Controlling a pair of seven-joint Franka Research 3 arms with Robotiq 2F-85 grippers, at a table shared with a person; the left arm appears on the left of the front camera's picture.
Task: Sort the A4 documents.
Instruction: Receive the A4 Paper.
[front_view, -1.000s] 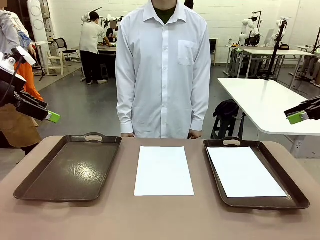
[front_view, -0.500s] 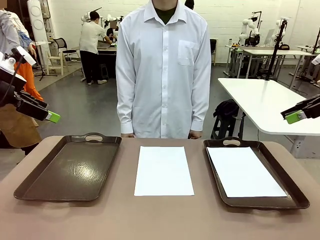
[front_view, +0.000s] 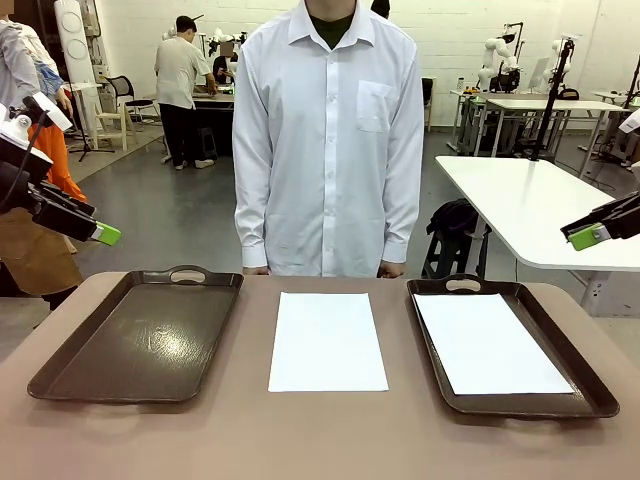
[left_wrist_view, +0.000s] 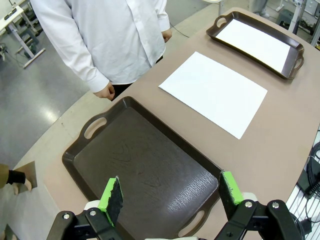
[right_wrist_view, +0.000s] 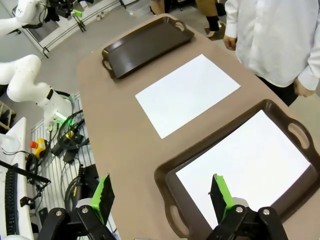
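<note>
One white A4 document (front_view: 328, 341) lies flat on the brown table between two dark trays; it also appears in the left wrist view (left_wrist_view: 213, 91) and the right wrist view (right_wrist_view: 187, 93). A second A4 document (front_view: 490, 343) rests inside the right tray (front_view: 590, 388), seen too from the right wrist (right_wrist_view: 252, 172). The left tray (front_view: 75, 383) holds nothing. My left gripper (left_wrist_view: 170, 194) hovers open high above the left tray (left_wrist_view: 80, 165). My right gripper (right_wrist_view: 162, 194) hangs open above the right tray's (right_wrist_view: 165, 180) near corner. Both grippers' green-padded fingertips (front_view: 105, 234) (front_view: 588, 236) sit at the picture's edges, well above the table.
A person in a white shirt (front_view: 328, 140) stands at the table's far edge, hands (front_view: 390, 268) down by the edge. A white table (front_view: 530, 205) stands behind on the right. Bare tabletop (front_view: 320, 440) runs along the near side.
The right gripper has drifted very slightly to the left. The papers, trays and left arm are where they were.
</note>
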